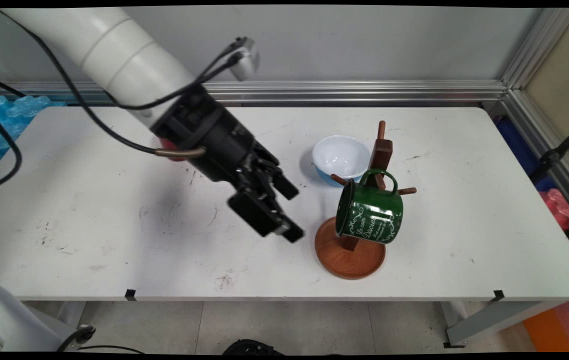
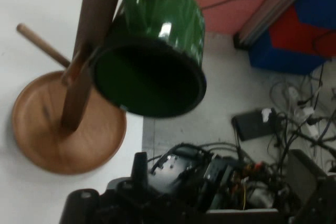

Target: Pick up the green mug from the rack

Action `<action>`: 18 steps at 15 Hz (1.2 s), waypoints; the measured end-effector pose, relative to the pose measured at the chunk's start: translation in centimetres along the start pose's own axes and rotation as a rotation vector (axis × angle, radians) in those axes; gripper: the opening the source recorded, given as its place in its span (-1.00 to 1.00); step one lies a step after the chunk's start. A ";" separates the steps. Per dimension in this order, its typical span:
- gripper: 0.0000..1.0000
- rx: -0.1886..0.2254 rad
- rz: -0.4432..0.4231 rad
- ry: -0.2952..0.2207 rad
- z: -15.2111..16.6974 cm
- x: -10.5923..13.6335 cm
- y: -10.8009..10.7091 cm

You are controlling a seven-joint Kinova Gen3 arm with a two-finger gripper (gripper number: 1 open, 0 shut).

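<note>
The green mug (image 1: 370, 214) hangs by its handle on a peg of the wooden rack (image 1: 352, 250) right of centre, while the gripper (image 1: 284, 210), jaws apart and empty, hovers just left of it, a white bowl (image 1: 340, 157) behind.

The arm (image 1: 114, 55) is a thick, glossy white tube built of cylindrical segments divided by shallow ring seams. Thin black cables (image 1: 89, 115) run loosely along it and loop off to one side, and a small silver-grey module (image 1: 245, 57) sits where two of them end. A brass-coloured curved tube (image 1: 182, 152) hugs the black wrist housing (image 1: 204, 135). Beyond it comes the matte black end effector (image 1: 292, 212): exposed linkage bars and blocky rectangular fingers (image 1: 264, 215), one with a pale tip.
</note>
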 end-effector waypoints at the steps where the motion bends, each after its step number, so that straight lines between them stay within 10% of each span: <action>1: 1.00 -0.001 -0.006 0.005 0.4 0.2 0.1; 18: 1.00 -0.012 -0.139 0.072 6.2 3.7 1.0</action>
